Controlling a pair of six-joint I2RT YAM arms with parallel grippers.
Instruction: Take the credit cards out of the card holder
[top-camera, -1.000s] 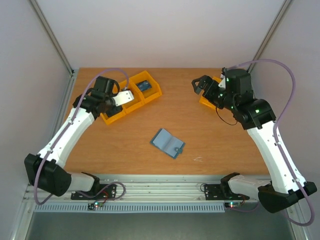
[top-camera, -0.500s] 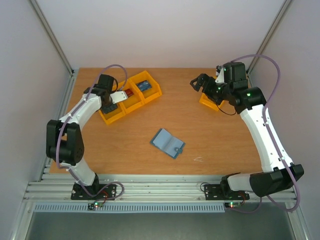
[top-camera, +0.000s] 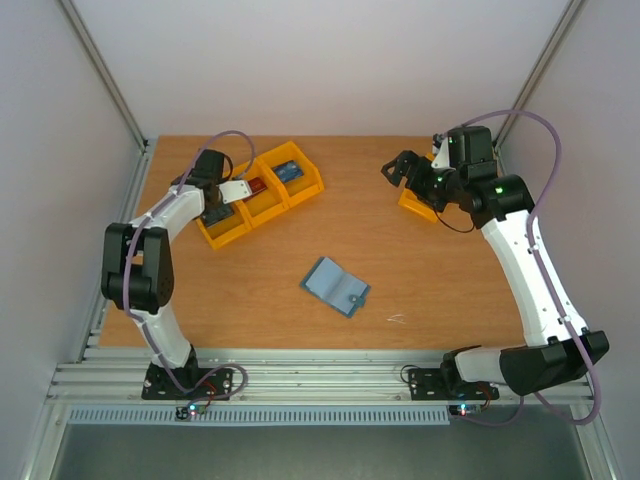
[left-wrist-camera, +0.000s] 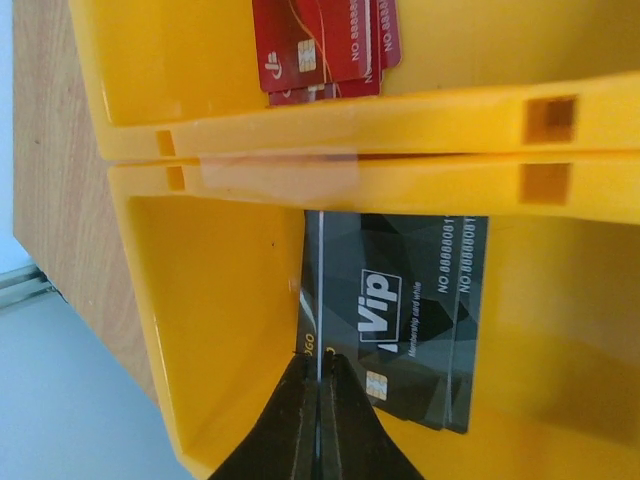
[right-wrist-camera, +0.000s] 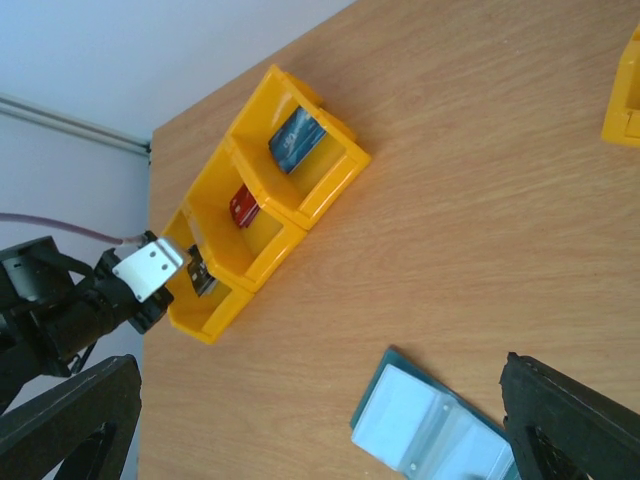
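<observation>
The card holder (top-camera: 335, 286) lies open on the table's middle, light blue pockets up; it also shows in the right wrist view (right-wrist-camera: 440, 430). My left gripper (top-camera: 218, 212) is down in the leftmost orange bin (left-wrist-camera: 200, 330), shut on a dark grey card (left-wrist-camera: 320, 290) held edge-on between the fingertips (left-wrist-camera: 300, 400). Other dark grey cards (left-wrist-camera: 420, 320) lie flat on that bin's floor. Red cards (left-wrist-camera: 325, 45) lie in the middle bin and a blue card (top-camera: 288, 170) in the third. My right gripper (top-camera: 395, 170) is open and empty, held above the back right of the table.
The three orange bins (top-camera: 262, 205) are joined in a row at the back left. Another orange bin (top-camera: 415, 200) stands at the back right, under my right arm. A small pale scrap (top-camera: 397, 319) lies near the front edge.
My left arm has folded back and its gripper has gone down and left into the leftmost bin with the dark grey card. My right gripper has hardly moved.
</observation>
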